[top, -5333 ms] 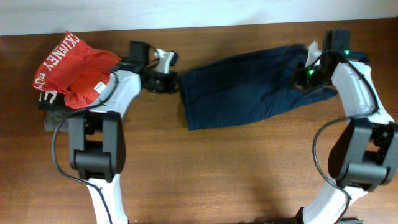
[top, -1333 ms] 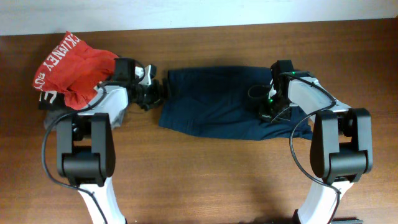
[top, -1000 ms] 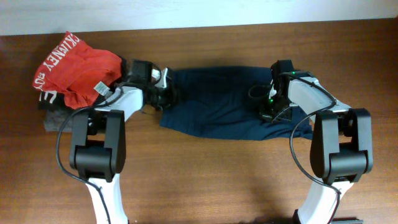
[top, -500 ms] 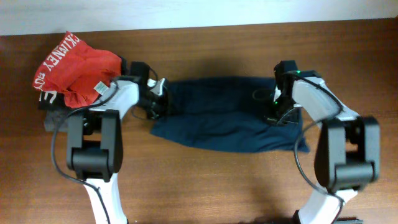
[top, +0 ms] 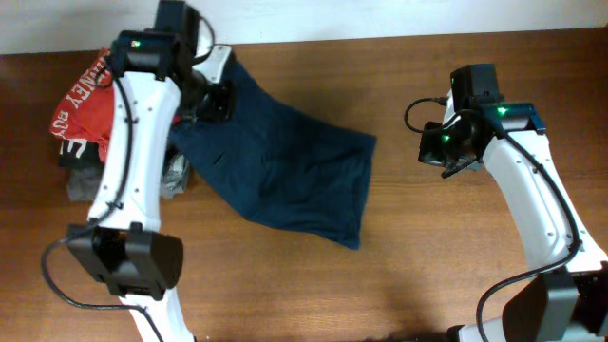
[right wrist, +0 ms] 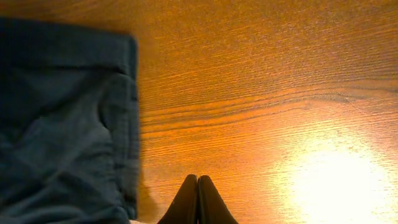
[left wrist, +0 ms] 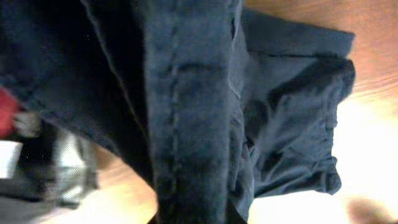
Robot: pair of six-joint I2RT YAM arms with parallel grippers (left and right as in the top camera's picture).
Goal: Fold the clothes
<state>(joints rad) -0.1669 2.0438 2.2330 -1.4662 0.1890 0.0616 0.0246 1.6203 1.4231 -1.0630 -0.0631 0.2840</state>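
Note:
The dark navy-blue garment (top: 285, 176) hangs from my left gripper (top: 211, 95) at the table's back left and drapes down to the middle of the table. My left gripper is shut on its upper edge; in the left wrist view the cloth (left wrist: 186, 118) fills much of the frame and hides the fingers. My right gripper (top: 439, 152) is shut and empty over bare wood, to the right of the garment. The right wrist view shows its closed fingertips (right wrist: 198, 186) and the garment's edge (right wrist: 68, 124) at left.
A red garment with white lettering (top: 90, 100) lies on a grey folded garment (top: 90, 180) at the left edge, next to my left arm. Bare wooden table (top: 427, 256) spreads to the front and right.
My left gripper has lifted and pulled the navy garment back and left. My right gripper has let go of the cloth and moved up.

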